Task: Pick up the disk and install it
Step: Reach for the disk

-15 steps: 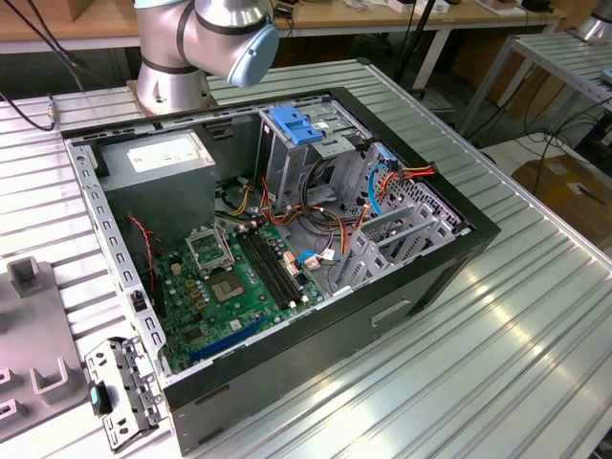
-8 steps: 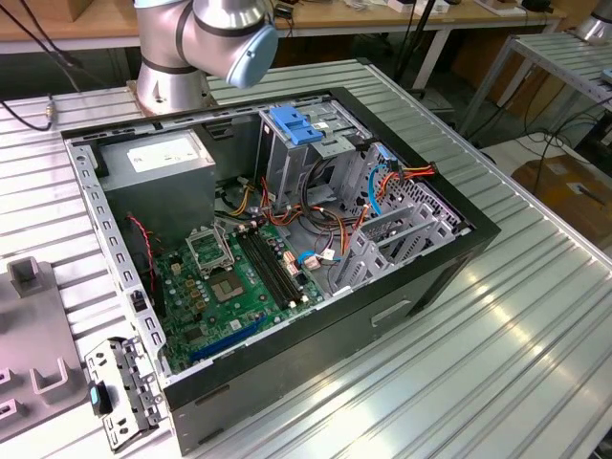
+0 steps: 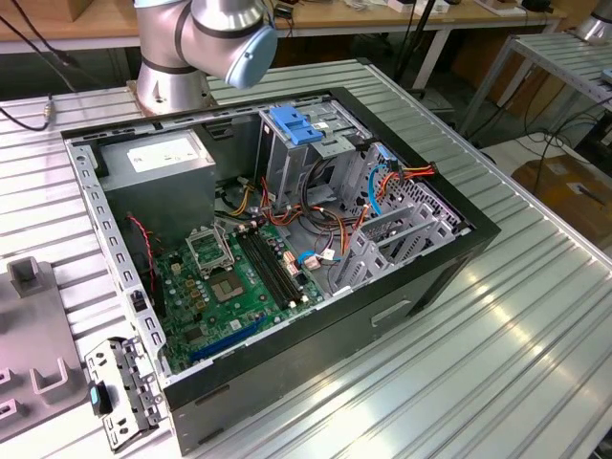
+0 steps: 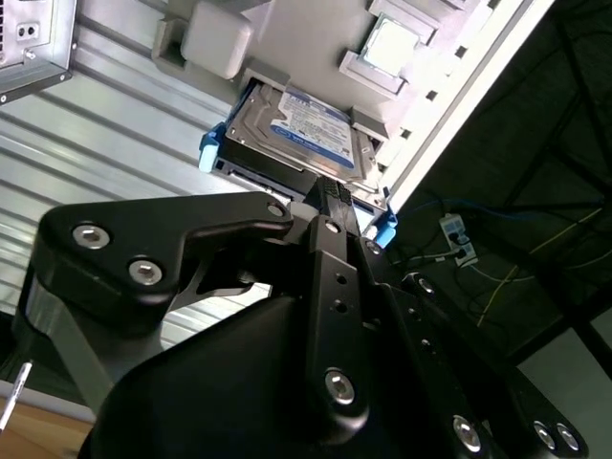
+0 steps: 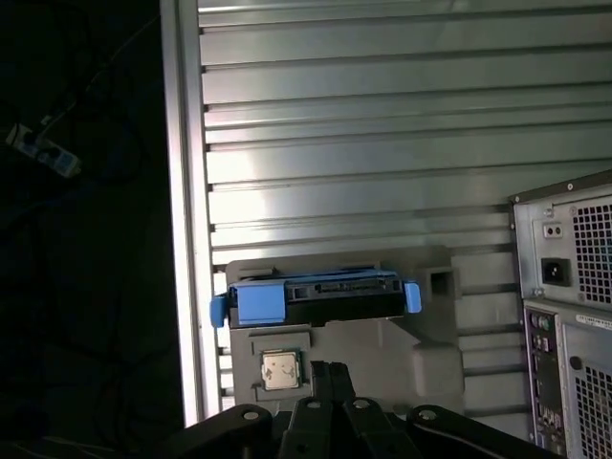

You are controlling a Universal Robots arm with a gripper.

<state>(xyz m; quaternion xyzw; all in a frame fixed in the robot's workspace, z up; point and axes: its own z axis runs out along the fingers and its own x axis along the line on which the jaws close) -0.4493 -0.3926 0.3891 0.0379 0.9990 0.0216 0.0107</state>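
One gripper (image 4: 331, 188) (image 5: 330, 368): black and two-fingered, it appears in both wrist views. Its fingers are closed tip against tip, with nothing held between them.
The disk (image 4: 301, 129) (image 5: 344, 295): a flat, dark metal drive with a white label and a blue band. It stands on its edge, label facing sideways, in a grey holder (image 5: 421, 344), outside the computer case (image 3: 483, 229).
Gripper to disk: in the second wrist view the closed tips sit at the disk's near edge. Whether they touch it cannot be told.
Two blue rails (image 4: 207, 151): plastic pieces, one on each of two opposite sides of the disk.
The grey holder's place: it rests on the ribbed metal table (image 5: 363, 124), close to the table's edge and apart from the computer case.
A processor chip (image 5: 279, 368): small, square and silver, in its own pocket of the holder, near the disk.
The computer case's pose: black, lying on its side on the table with the side panel off.
Inside the case: a grey power-supply box (image 3: 158, 167) with a white sticker and a grey metal cage (image 3: 296, 158) with a blue handle. There is also a green motherboard (image 3: 229, 287) and bundles of coloured cables.
The arm (image 3: 206, 38): silver with a pale blue cap, its base standing just behind the case in the exterior view.
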